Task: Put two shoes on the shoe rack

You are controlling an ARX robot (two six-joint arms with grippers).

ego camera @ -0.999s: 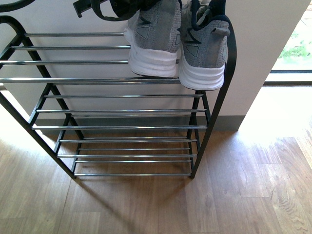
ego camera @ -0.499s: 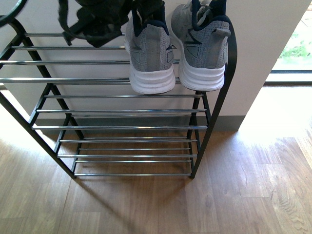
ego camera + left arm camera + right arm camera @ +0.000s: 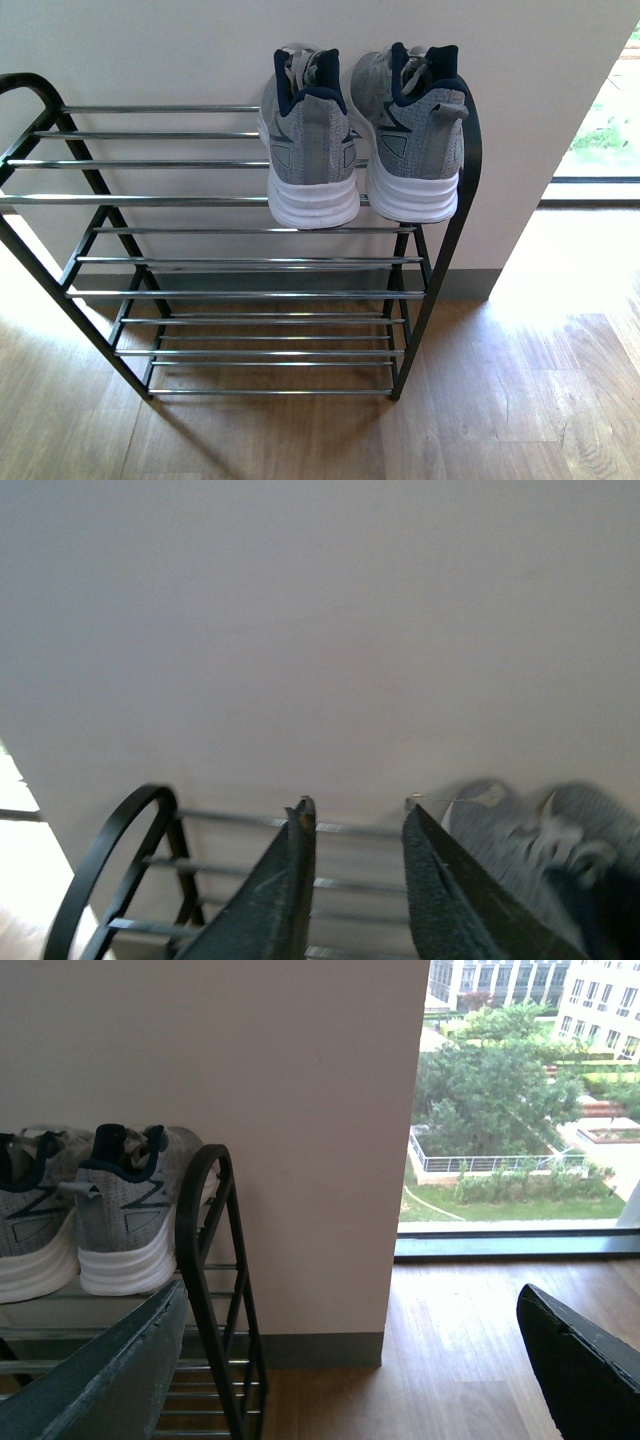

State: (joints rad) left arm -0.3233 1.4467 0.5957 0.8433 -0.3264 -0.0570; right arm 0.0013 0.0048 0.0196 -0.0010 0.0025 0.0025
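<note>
Two grey knit shoes with white soles and navy collars stand side by side, heels toward me, at the right end of the shoe rack's (image 3: 150, 199) top shelf: the left shoe (image 3: 308, 150) and the right shoe (image 3: 412, 140). Neither gripper shows in the front view. In the left wrist view my left gripper (image 3: 357, 810) is nearly closed and empty, raised over the top rods (image 3: 230, 820), with the shoes (image 3: 530, 850) blurred beside it. My right gripper (image 3: 350, 1295) is wide open and empty, off the rack's end loop (image 3: 210, 1260), apart from the shoes (image 3: 125, 1210).
The rack stands against a pale wall (image 3: 150, 50) with a grey skirting board (image 3: 320, 1348). Its lower shelves (image 3: 250, 295) hold nothing. Wooden floor (image 3: 500, 400) spreads in front and to the right, up to a floor-level window (image 3: 510, 1110).
The dark gripper that hung over the left shoe has drawn away and left the front view. The left shoe now stands straight beside the right one. The rack sits lower in the picture.
</note>
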